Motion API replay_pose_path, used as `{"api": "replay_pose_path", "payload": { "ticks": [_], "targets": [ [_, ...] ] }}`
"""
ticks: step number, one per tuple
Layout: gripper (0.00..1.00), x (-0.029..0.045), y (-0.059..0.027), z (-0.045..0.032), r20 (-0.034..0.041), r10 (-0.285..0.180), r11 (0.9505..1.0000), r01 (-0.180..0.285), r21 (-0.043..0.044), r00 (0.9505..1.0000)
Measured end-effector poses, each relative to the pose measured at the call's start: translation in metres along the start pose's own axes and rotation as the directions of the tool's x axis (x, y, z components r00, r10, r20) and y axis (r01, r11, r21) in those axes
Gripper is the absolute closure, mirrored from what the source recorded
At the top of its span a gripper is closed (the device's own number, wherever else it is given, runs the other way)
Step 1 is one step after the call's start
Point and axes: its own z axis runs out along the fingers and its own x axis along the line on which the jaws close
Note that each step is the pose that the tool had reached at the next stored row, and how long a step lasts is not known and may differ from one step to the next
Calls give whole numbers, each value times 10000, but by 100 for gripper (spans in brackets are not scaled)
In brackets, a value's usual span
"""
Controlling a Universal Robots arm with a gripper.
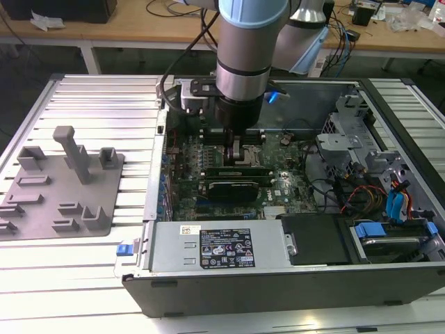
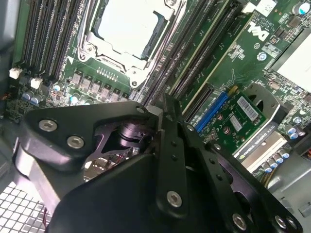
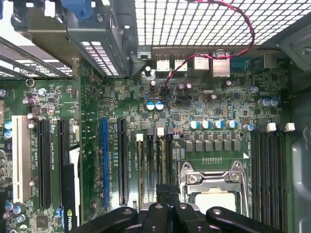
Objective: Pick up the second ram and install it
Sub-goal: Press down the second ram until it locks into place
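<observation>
Ram point(image 1: 233, 171), in the exterior view: a thin green stick lies left-to-right at frame centre, just below the gripper point(image 1: 236, 149) (first or second, I can't tell). In the second wrist view the black metal jaws look drawn narrow. In the first wrist view, dark slots point(image 3: 154, 165) run lengthwise toward the tips at bottom centre.

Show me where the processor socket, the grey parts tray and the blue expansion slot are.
processor socket point(image 2: 127, 30), second wrist view, on its pale centre plate.
grey parts tray point(image 1: 42, 198), exterior view, on a bare flat part of its base.
blue expansion slot point(image 3: 104, 160), first wrist view, midway along its length.
</observation>
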Motion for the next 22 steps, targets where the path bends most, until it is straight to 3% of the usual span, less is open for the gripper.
{"api": "replay_pose_path", "payload": {
  "ticks": [22],
  "targets": [
    [92, 0, 23, 157, -6, 1, 10000, -1, -2, 10000]
  ]
}}
